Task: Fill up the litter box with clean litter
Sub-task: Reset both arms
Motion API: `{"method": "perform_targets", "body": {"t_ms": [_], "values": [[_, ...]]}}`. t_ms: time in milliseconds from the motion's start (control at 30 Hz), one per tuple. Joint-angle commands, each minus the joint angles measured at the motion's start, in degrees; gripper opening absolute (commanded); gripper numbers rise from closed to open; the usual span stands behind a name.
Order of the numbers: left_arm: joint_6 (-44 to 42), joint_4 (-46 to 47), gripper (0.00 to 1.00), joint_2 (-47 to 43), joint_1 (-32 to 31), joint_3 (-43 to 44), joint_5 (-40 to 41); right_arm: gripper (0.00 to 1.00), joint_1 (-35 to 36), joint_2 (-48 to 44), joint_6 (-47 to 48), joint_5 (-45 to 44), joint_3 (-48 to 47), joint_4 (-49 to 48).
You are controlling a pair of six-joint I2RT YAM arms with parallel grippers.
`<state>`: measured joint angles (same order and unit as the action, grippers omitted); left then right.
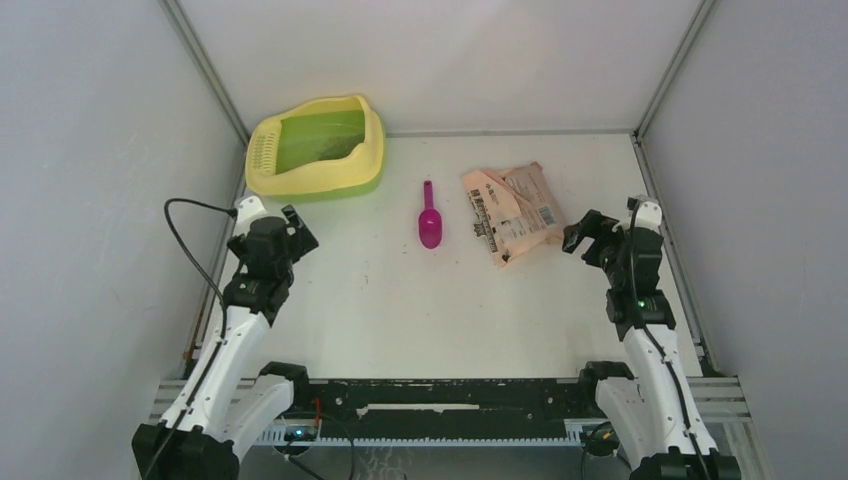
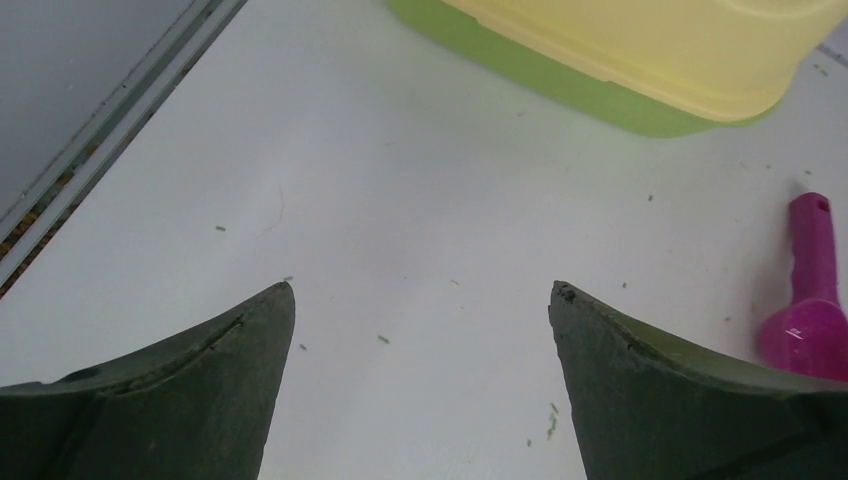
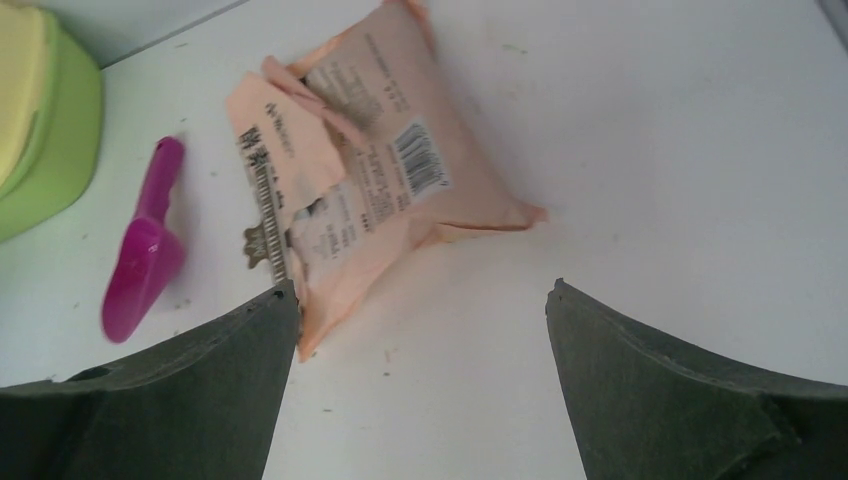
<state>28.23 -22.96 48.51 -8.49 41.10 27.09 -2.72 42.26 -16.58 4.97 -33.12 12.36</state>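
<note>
Showing only litter box [image 2: 640, 55] corner, left wrist view; scoop [image 2: 808, 290] cropped.

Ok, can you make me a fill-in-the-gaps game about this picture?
1. The litter box has a ____ rim.
2. The left end effector and the right end effector are both ____, holding nothing.
3. The scoop lies between the litter box and the bag, which is on the robot's ____ side.
Missing words: yellow, open, right.
</note>
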Motion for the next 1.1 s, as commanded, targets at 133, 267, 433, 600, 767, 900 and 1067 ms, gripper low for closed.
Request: {"method": "perform_targets", "body": {"t_ms": [133, 267, 433, 600, 767, 900, 1067], "values": [[-15.80, 29.32, 1.00, 1.68, 0.64, -12.76, 4.30, 0.99, -1.14, -7.38, 1.36, -10.75, 11.64, -15.27], [-17.80, 39.14, 1.00, 5.08, 3.20, -16.47, -0.23, 0.99, -2.27, -9.46, 2.22, -13.69, 17.36, -20.84], [-21.04, 47.90, 1.00, 12.14, 5.15, -19.09, -5.24, 0.99, -4.79, -7.76, 1.64, -13.52, 23.60, -32.42], [-21.55, 52.42, 1.00, 18.21, 6.86, -18.36, -10.26, 0.99, -4.84, 1.18, 1.36, -14.05, 26.97, -46.74], [-22.88, 51.75, 1.00, 22.09, 8.02, -15.24, -10.77, 0.99, -4.60, 11.38, 2.83, -14.88, 26.39, -56.09], [-24.87, 56.42, 1.00, 21.80, 8.31, -16.93, -7.72, 0.99, -3.29, 19.86, 3.68, -15.59, 26.74, -65.63], [-25.66, 59.26, 1.00, 22.89, 8.32, -17.25, -6.64, 0.99, 3.32, 27.68, 10.16, -20.03, 25.63, -73.12]]}}
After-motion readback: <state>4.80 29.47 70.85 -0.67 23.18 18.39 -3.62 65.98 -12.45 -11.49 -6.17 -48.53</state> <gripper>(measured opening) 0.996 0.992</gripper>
